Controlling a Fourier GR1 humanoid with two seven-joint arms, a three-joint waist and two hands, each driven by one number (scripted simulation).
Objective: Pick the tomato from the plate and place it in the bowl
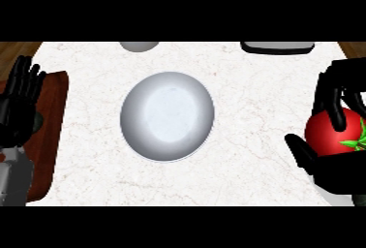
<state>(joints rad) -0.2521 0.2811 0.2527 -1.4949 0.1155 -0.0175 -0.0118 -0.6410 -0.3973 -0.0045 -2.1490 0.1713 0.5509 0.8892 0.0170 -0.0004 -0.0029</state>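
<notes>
The tomato [331, 135] is up in the robot's right hand [336, 167], out at the right edge of the white marbled counter [250, 121]. The black fingers [333, 99] come down over its top and the thumb [300, 150] presses in from the side nearest the bowl, so the hand is wrapped around it and part of the red skin is covered. It looks close to round, so I can't pick out a long axis. Its green leafy stem end [354, 143] faces to the right, away from the bowl, toward the edge of the view.

The bowl [168, 116] sits in the middle of the counter, pale grey and glossy, with nothing in it. The tomato is well to the right of the bowl, clear of its rim, with bare counter between them.

The left hand [20, 104] shows far to the left of the bowl, at the counter's edge over a strip of dark red-brown wood [53, 121]. Its fingers are straight and pointing up, holding nothing, resting.

Beyond the bowl, at the far edge of the counter, a rounded grey-white shape [139, 46] is partly cut off; I can't tell for sure what it is. Further right along that same far edge sits a dark-rimmed white object [277, 47], also only partly visible.
</notes>
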